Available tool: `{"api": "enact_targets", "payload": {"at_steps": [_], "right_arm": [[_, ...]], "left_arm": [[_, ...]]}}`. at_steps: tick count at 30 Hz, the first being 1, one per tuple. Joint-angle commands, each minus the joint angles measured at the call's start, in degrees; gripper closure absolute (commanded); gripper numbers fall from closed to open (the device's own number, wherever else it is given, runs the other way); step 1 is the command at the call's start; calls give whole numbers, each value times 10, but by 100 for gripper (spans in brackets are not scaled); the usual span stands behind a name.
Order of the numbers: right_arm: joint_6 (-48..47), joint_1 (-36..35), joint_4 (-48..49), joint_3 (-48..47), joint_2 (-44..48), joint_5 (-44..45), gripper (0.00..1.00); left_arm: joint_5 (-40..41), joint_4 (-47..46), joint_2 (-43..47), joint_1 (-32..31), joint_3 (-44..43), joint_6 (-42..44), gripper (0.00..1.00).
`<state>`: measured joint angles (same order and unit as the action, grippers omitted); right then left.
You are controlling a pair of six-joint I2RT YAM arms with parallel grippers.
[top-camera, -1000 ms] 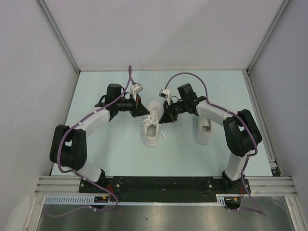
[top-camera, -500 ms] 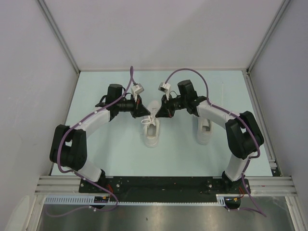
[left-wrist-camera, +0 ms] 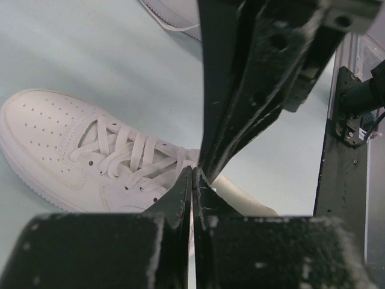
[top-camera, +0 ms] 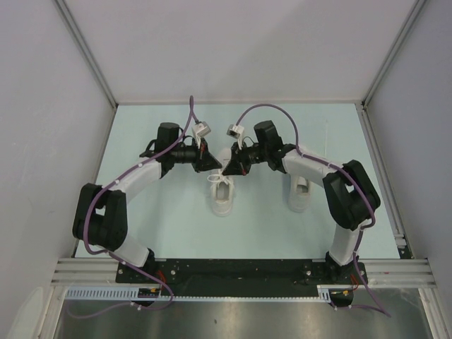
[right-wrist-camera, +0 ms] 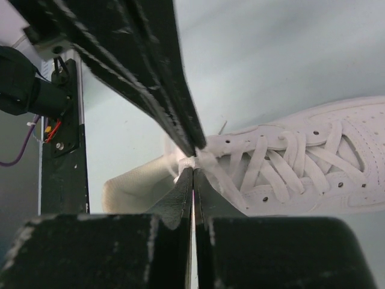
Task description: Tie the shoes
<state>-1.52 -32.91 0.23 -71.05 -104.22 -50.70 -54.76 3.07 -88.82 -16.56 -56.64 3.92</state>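
Both hands meet tip to tip over one shoe (top-camera: 224, 198), which sits directly beneath them on the table (top-camera: 169, 226). The left hand (top-camera: 210, 162) has its fingers pressed flat together. The left wrist view does not show whether a strand is pinched between them. The right hand (top-camera: 234, 168) is also closed, and in its wrist view a small white bunch of lace (right-wrist-camera: 191, 162) sits right at its fingertips, so it appears clamped on that strand.

The shoe's long axis runs crosswise to the line joining the two hands. Its toe points away from the arm bases and its heel opening lies nearer to them. The tips meet above the top of the lacing, where the tongue begins. Neither hand is nearer, as both touch the same spot from opposite sides.

The other shoe (top-camera: 298, 194) lies well behind the right hand, under that arm's forearm.

Any tightening pull would likely need the hands to draw apart sideways, across the shoe's length.
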Motion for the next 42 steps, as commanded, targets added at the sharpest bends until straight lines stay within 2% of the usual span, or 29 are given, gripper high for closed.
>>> {"api": "enact_targets", "payload": {"at_steps": [1, 6, 12, 17, 24, 26, 30, 32, 33, 39, 42], "right_arm": [[13, -5, 29, -15, -17, 17, 100], [47, 3, 53, -15, -21, 31, 100], [92, 11, 85, -14, -26, 3, 100], [103, 9, 94, -15, -34, -11, 100], [100, 7, 88, -14, -41, -13, 100], [95, 6, 84, -15, -41, -13, 100], [86, 7, 74, -15, -43, -12, 100], [78, 7, 66, -15, -41, -11, 100], [75, 8, 65, -15, -41, -10, 100], [59, 7, 52, -15, -38, -10, 100], [58, 8, 50, -14, -38, -12, 100]], "left_arm": [[-25, -19, 25, -3, 4, -2, 100], [-25, -15, 28, -3, 7, 1, 100], [-23, -18, 25, -3, 6, -1, 100], [-32, -14, 22, -5, 2, -4, 100], [-24, 35, 21, -13, -5, 40, 99], [-21, 48, 15, -13, -10, 46, 96], [-18, 70, 20, -10, -20, 64, 77], [-18, 67, 29, -3, -15, 63, 75], [-18, 64, 34, 0, -14, 62, 70], [-9, 20, 63, 34, 12, 27, 59], [23, 13, 64, 48, 12, 20, 59]]}}
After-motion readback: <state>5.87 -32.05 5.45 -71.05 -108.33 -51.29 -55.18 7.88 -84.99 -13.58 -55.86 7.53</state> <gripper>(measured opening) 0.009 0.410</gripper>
